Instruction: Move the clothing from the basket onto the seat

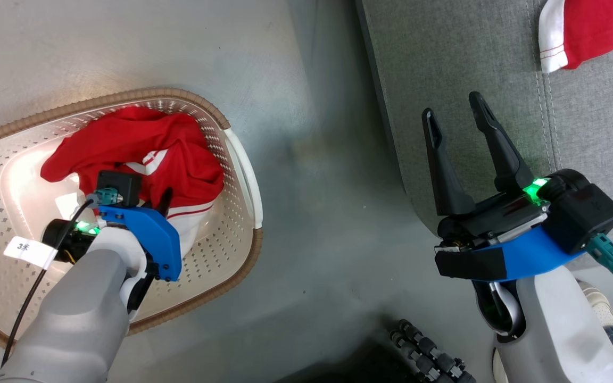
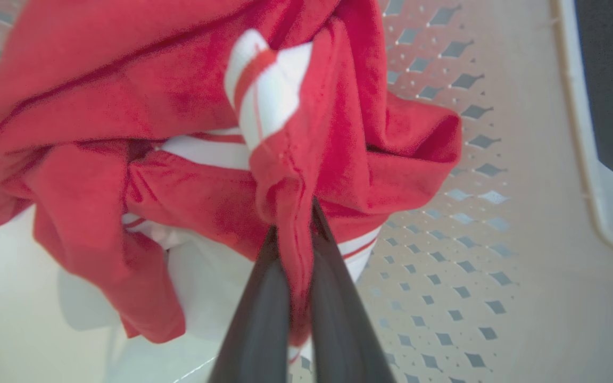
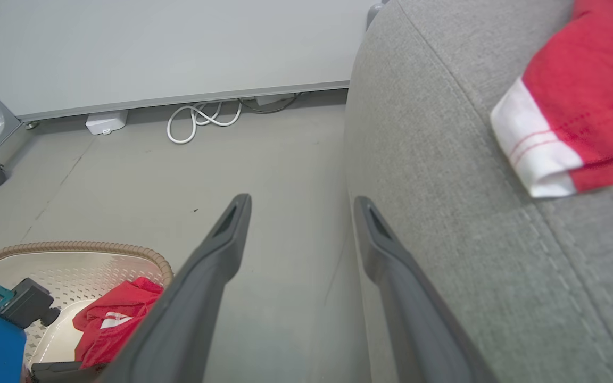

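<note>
Left wrist view is showing left jaws clenching a fold of the red garment (image 2: 195, 197), calling for a straight lift clear of the basket (image 2: 498, 298) rim, while right jaws are gaping empty.

sofa garment (image 1: 591, 29) cut off top/rt edge; basket (image 1: 245, 175) cut off left; basket garment (image 1: 141, 138) partly behind left arm (image 1: 72, 308).

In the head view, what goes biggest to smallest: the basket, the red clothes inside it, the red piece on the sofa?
1. basket
2. red clothes inside it
3. red piece on the sofa, cut off at the edge, so unsure
</note>
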Available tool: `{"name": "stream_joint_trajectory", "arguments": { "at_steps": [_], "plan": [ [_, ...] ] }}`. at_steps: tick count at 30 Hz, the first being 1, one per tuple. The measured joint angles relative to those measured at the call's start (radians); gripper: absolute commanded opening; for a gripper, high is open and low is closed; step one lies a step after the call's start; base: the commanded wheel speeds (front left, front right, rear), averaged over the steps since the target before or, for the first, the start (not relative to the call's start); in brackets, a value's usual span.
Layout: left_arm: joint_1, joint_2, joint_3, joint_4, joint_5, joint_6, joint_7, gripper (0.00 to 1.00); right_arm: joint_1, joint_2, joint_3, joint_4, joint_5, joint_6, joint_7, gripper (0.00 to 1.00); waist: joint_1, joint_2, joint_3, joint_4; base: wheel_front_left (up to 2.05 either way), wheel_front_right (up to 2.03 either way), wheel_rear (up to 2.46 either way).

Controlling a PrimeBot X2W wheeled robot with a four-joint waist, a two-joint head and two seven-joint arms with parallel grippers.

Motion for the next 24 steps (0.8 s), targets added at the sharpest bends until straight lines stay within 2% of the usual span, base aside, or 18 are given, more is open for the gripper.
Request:
{"name": "stream_joint_trajectory", "arguments": {
  "at_steps": [13, 24],
  "plan": [
    [0.007, -0.021, -0.062, -0.002, -0.081, 0.000, -0.020, 0.00, 0.000, 0.000, 0.000, 0.024, -0.025, 0.000, 0.000, 1.00, 0.0000, 0.0000, -0.055, 0.027, 0.00, 0.00, 0.00],
    [0.084, -0.049, -0.131, -0.010, -0.138, 0.000, -0.069, 0.00, 0.009, 0.001, 0.008, 0.090, -0.069, 0.000, 0.008, 1.00, -0.0002, 0.0000, -0.230, 0.085, 0.00, 0.00, 0.00]
  ]
}}
